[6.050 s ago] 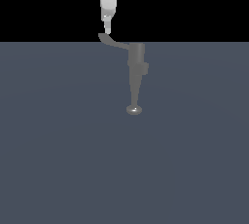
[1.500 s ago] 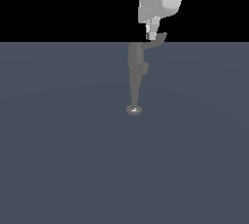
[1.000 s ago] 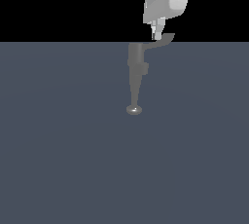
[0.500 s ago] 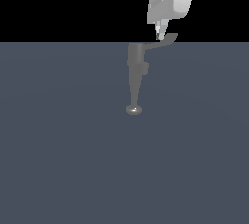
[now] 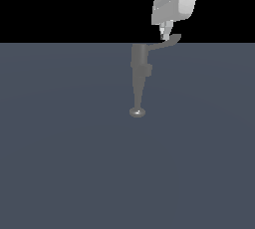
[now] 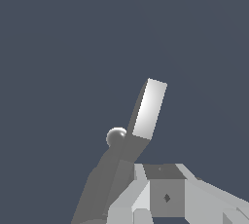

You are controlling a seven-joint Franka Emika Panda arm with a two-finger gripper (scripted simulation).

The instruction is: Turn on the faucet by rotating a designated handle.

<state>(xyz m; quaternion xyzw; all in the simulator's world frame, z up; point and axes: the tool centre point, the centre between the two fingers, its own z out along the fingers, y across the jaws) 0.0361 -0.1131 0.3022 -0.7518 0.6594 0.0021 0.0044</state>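
The exterior view is looking from far off, down over the faucet point(image 5: 138, 81) and gripper point(image 5: 165, 36). The wrist view is looking down from very close. Both are showing the handle point(image 5: 167, 42) point(image 6: 147, 108).

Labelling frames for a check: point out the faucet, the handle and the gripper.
faucet point(image 5: 140, 71), exterior view, on the middle of its cylindrical body.
handle point(image 5: 171, 39), exterior view, on the paddle-shaped end, toward the exterior view's right.
gripper point(image 5: 166, 33), exterior view, at its tapered fingertips just above the handle.
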